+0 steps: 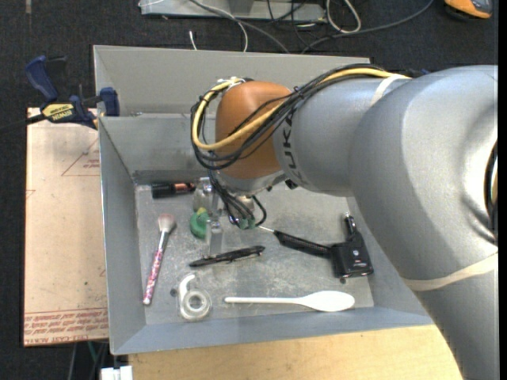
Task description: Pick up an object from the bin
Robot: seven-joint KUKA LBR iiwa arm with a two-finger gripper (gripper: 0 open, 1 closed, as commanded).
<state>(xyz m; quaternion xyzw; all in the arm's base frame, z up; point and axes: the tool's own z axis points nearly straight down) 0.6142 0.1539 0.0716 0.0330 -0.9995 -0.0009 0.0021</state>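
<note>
I have the claw (212, 232) down low in the bin (119, 212), hanging under the arm's orange wrist cover. From this angle I cannot tell whether it is spread or pressed together. The thing closest to it is a small green rounded piece (198, 226), right against the claw on the side toward the view's left; I cannot say whether it is gripped or only lying beside it.

Just below the claw's tip, a black pen (228, 256) lies across the floor. Further toward the near wall lie a white plastic spoon (293, 300) and, left of it, a clear tape roll (192, 302). Off to the claw's left a pink-handled makeup brush (157, 260) lies with its bristles toward the far wall. Behind the claw and to its left, near the far wall, sits a black and red marker (170, 188). To the claw's right is a black handled tool (337, 252), well apart from it.
</note>
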